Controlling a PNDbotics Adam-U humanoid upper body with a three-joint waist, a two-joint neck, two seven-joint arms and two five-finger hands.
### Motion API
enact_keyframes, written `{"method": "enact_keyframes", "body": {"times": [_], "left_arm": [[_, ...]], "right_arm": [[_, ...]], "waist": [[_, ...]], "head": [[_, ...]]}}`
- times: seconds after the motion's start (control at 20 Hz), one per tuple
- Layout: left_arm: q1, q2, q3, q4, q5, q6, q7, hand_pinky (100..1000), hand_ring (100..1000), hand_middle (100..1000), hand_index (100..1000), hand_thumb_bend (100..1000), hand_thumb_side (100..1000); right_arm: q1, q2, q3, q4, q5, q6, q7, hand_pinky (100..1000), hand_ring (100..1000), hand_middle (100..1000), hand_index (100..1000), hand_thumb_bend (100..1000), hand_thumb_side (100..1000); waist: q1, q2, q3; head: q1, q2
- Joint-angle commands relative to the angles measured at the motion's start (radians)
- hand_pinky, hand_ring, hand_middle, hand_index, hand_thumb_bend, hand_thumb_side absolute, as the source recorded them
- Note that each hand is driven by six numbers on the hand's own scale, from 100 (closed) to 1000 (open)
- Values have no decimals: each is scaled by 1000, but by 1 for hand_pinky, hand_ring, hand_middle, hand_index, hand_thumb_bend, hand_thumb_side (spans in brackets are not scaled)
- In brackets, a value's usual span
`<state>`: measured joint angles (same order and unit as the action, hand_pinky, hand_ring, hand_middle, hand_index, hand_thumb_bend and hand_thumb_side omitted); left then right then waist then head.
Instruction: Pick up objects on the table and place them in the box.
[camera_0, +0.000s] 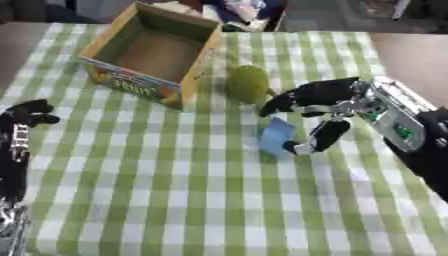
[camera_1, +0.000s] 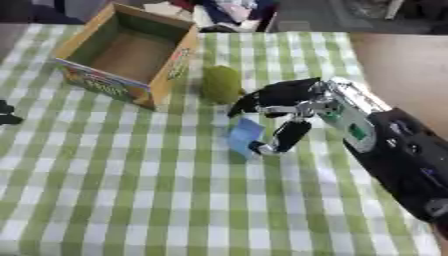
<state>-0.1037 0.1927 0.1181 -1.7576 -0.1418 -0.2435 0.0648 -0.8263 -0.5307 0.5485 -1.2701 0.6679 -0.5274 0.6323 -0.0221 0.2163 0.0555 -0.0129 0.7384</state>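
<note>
A small light-blue flat card-like object (camera_0: 277, 135) rests between the spread thumb and fingers of the right hand (camera_0: 325, 107), on the green-checked worktop (camera_0: 175, 190). A round green fruit-like object (camera_0: 248, 83) is seen beside the open cardboard box (camera_0: 153, 52). The left hand (camera_0: 22, 120) is rested open at the left edge.

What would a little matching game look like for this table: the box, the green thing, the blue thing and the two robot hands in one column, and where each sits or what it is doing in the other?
Things:
1. box
2. green object
3. blue object
4. right robot hand
5. left robot hand

Descriptions:
A. idle at the left edge of the table
B. open-topped and empty, at the far left of the cloth
C. open around the small piece, thumb and fingers on either side
D. beside the box, on its right
E. resting on the cloth between spread thumb and fingers

Pairs: 1-B, 2-D, 3-E, 4-C, 5-A
</note>
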Motion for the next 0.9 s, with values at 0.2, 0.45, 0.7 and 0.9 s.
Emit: {"method": "enact_keyframes", "body": {"times": [0.2, 0.45, 0.7, 0.9], "left_arm": [[-10, 21, -2, -14, -6, 1, 3, 823, 612, 623, 741, 100, 869], [-9, 21, -1, -14, -7, 2, 5, 823, 611, 622, 741, 100, 868], [-7, 23, 1, -13, -10, 2, 8, 822, 610, 621, 741, 100, 867], [-5, 25, 2, -12, -12, 3, 11, 821, 610, 621, 740, 100, 866]], "right_arm": [[-22, -3, -4, 2, 14, -98, 101, 839, 930, 919, 1000, 183, 575], [-23, -11, -8, -4, 11, -98, 94, 840, 932, 943, 1000, 199, 600], [-27, -30, -7, -22, 1, -96, 87, 842, 935, 959, 1000, 232, 632], [-28, -46, -3, -35, -11, -94, 87, 843, 936, 963, 1000, 248, 641]], "waist": [[-1, -11, 4], [-3, -11, 2], [-5, -12, -3], [-6, -13, -9]], "head": [[-4, 5], [-2, 6], [2, 5], [5, 8]]}}
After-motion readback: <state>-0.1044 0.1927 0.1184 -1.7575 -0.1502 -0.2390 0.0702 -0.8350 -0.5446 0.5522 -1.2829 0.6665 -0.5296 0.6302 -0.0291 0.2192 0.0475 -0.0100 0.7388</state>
